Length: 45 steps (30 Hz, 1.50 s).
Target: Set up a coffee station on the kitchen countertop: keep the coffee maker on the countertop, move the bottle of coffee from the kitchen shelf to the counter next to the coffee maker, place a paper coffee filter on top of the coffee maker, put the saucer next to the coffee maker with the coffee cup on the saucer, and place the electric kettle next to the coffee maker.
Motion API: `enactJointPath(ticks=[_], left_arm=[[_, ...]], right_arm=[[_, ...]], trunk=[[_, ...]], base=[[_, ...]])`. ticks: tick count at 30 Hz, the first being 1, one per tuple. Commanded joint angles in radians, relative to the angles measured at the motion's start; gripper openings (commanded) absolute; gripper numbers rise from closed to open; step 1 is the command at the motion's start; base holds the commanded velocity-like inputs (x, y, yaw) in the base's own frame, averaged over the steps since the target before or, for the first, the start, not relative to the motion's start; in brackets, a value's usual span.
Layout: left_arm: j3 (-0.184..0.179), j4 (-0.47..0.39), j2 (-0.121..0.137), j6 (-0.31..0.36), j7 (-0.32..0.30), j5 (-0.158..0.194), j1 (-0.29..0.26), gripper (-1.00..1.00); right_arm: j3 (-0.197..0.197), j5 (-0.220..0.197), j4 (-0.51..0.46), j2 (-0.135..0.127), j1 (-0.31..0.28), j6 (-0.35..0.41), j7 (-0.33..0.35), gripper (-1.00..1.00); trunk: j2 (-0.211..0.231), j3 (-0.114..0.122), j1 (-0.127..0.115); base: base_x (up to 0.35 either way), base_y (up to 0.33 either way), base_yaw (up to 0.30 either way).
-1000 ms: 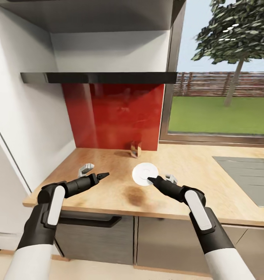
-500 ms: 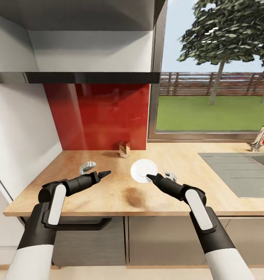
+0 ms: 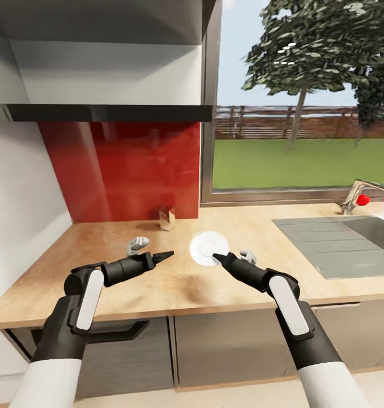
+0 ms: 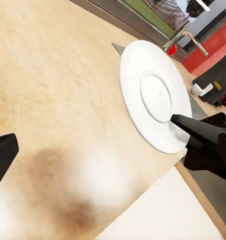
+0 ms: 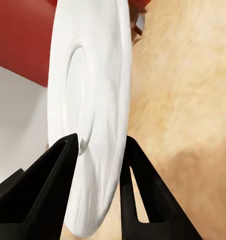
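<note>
Over the wood-grain countertop [image 3: 282, 238], my right gripper [image 3: 217, 259] pinches the saucer [image 3: 208, 248] by its rim, a thin, slick, brittle hold; left gripper [image 3: 168, 254] looks clenched, empty.

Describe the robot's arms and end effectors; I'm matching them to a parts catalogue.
Both arms have white upper sleeves, then matte black segments, each with a long white oval panel. The left end effector and the right end effector are black, slim and tapered to points; the right wrist view shows two wedge-shaped black fingers. No cables or markings are visible.
</note>
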Motion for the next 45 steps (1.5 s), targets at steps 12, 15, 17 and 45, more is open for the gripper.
enactJointPath(ticks=[12, 15, 17, 45], left_arm=[[0.001, 0.030, 0.002, 0.004, -0.008, -0.006, -0.001, 1.00], [-0.002, 0.087, 0.002, -0.002, -0.008, -0.008, -0.001, 1.00], [-0.010, 0.154, 0.005, -0.043, -0.010, -0.008, -0.001, 1.00], [-0.714, 0.488, -0.060, -0.187, -0.077, -0.003, 0.021, 1.00]], right_arm=[[-0.030, 0.004, 0.000, -0.002, -0.001, 0.003, -0.001, -1.00], [-0.036, 0.005, 0.000, -0.003, -0.001, 0.002, -0.001, -1.00], [-0.075, 0.004, 0.000, -0.004, -0.001, 0.001, -0.001, -1.00], [-0.307, -0.001, -0.039, -0.121, -0.002, 0.010, 0.058, -1.00]], trunk=[[-0.001, -0.001, 0.000], [-0.001, -0.001, 0.000], [-0.001, -0.001, 0.000], [-0.001, -0.001, 0.000]], base=[[0.000, 0.000, -0.259], [0.000, 0.000, -0.251], [0.000, 0.000, -0.156], [0.000, 0.000, -0.008]])
